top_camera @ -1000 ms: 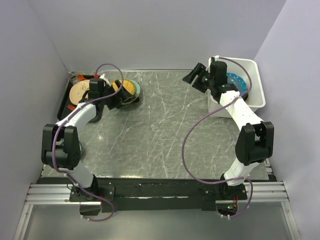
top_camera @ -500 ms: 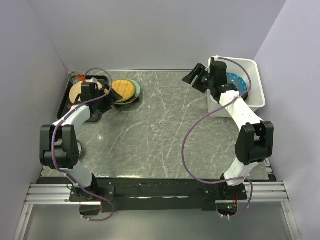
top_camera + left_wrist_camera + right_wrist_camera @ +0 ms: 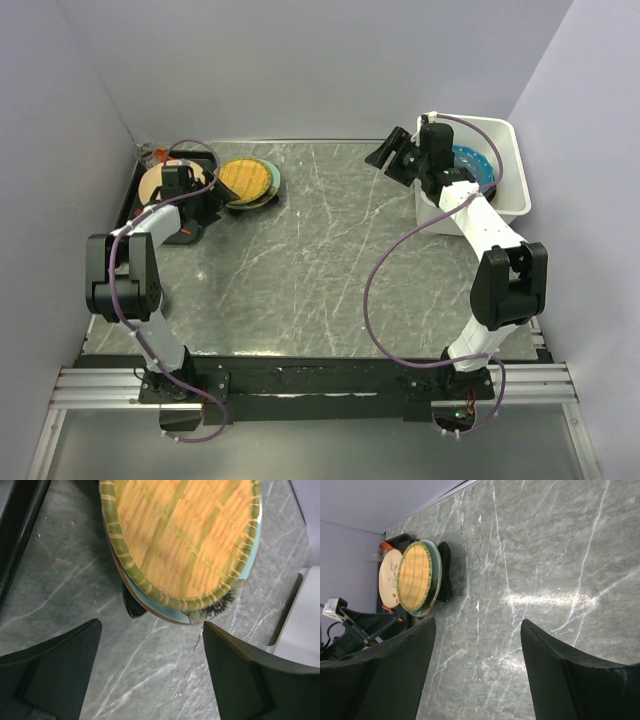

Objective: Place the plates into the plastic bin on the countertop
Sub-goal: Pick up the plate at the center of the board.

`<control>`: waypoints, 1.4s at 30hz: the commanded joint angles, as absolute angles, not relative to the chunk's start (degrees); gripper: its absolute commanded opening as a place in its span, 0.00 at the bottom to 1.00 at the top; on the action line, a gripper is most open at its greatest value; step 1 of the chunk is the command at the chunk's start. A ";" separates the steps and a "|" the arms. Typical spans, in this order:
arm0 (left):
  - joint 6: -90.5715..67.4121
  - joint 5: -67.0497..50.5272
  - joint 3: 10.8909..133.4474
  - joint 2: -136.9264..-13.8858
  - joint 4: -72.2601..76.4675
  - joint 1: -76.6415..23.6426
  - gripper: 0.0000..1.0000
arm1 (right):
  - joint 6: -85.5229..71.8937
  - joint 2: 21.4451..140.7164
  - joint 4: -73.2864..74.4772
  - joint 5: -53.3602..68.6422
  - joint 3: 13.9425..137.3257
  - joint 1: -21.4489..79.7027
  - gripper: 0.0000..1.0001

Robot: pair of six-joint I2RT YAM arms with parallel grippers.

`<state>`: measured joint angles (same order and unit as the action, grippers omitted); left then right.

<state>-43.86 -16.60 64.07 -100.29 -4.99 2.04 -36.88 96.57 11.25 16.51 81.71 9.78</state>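
Note:
A stack of plates (image 3: 248, 182) lies on the countertop (image 3: 320, 260) at the back left, its top plate orange with a straw-weave look and a green rim (image 3: 185, 535), over a teal plate (image 3: 175, 616). My left gripper (image 3: 212, 190) sits just left of the stack, open, with only bare stone between its fingers (image 3: 55, 670). A cream plate (image 3: 158, 182) lies on the tray behind it. The plastic bin (image 3: 515, 190) stands at the back right with a teal dotted plate (image 3: 472, 160) inside. My right gripper (image 3: 392, 150) hangs open and empty, left of the bin.
A flat black tray (image 3: 133, 200) lies along the left wall beside the plate stack. In the right wrist view the stack (image 3: 420, 577) and the cream plate (image 3: 389, 577) show far across the stone. Purple walls close in on both sides and the back.
My left gripper has drawn back to the left, off the plate stack, and its elbow has shifted slightly away from the left wall. The stack stays put. The right arm has not moved.

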 commanded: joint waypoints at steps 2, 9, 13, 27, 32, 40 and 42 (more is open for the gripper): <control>-45.09 -16.70 68.99 -103.79 -2.55 2.64 0.81 | -35.51 95.89 10.72 16.08 81.65 10.02 0.76; -45.88 -17.40 70.66 -107.40 -1.85 2.99 0.63 | -35.25 96.15 11.07 15.91 81.65 9.84 0.76; -45.53 -18.54 71.10 -108.89 -1.49 3.08 0.46 | -35.33 96.77 11.34 16.17 82.00 9.84 0.76; -44.21 -18.29 65.48 -103.98 -1.84 3.16 0.11 | -36.03 96.59 10.55 16.79 80.86 9.93 0.76; -43.95 -17.58 64.86 -100.99 -3.43 3.16 0.04 | -36.12 96.24 10.28 17.14 80.16 10.02 0.76; -43.68 -15.91 64.52 -98.53 -6.50 3.25 0.01 | -36.91 95.72 9.23 18.02 78.93 10.46 0.76; -43.86 -15.73 63.90 -98.09 -6.24 3.25 0.01 | -36.74 95.71 8.35 19.15 78.58 11.16 0.76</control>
<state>-46.68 -17.52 64.84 -101.91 -5.72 3.55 -36.60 96.71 11.57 17.50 79.02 9.96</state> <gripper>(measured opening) 0.202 0.757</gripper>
